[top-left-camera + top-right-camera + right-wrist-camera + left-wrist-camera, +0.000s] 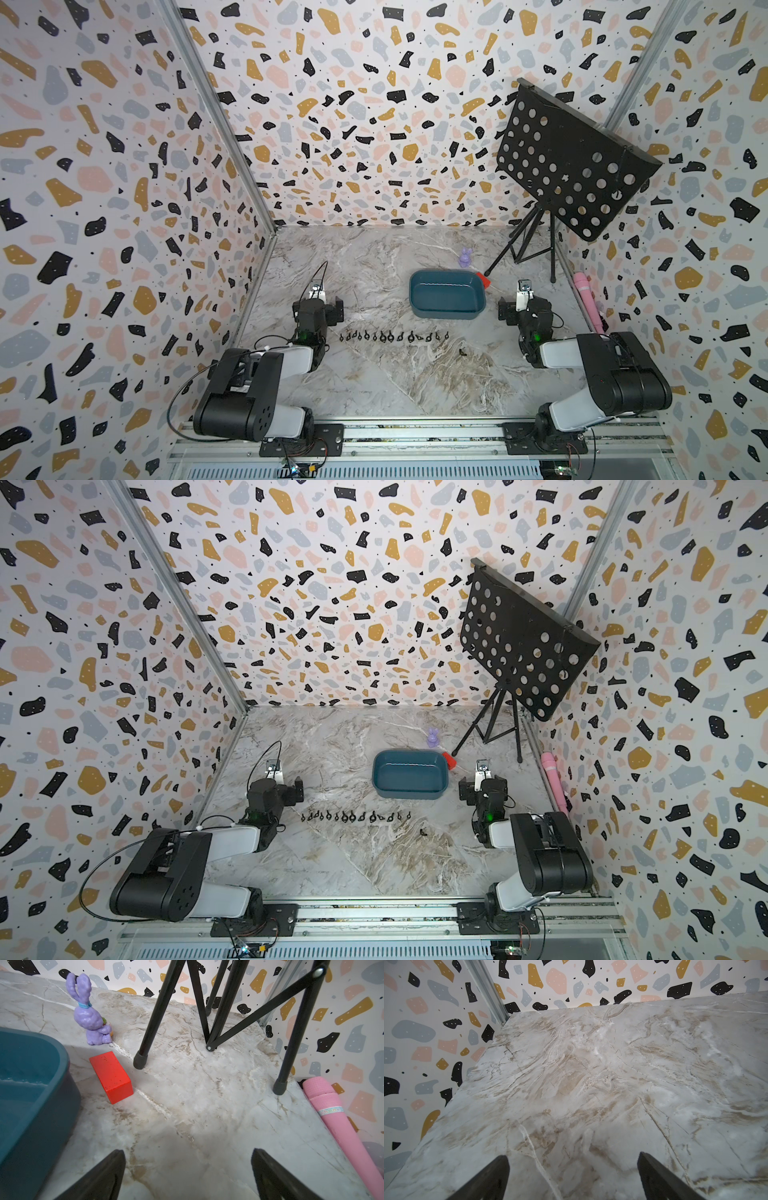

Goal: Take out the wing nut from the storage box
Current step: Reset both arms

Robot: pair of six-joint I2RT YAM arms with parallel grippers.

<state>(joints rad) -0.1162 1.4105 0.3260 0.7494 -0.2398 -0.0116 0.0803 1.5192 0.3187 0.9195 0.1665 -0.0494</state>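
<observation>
The storage box is a shallow teal tub at mid table in both top views; its floor looks bare. The wing nut does not show in it. A lone small black piece lies on the marble in front of the box, too small to identify. My left gripper hovers open over bare marble, left of the box. The right gripper stands open just right of the box, whose wall fills one side of the right wrist view. Neither holds anything.
A row of several small black hardware pieces runs between the arms. A red block and a purple bunny sit behind the box. A black music stand on tripod legs and a pink roll occupy the right side.
</observation>
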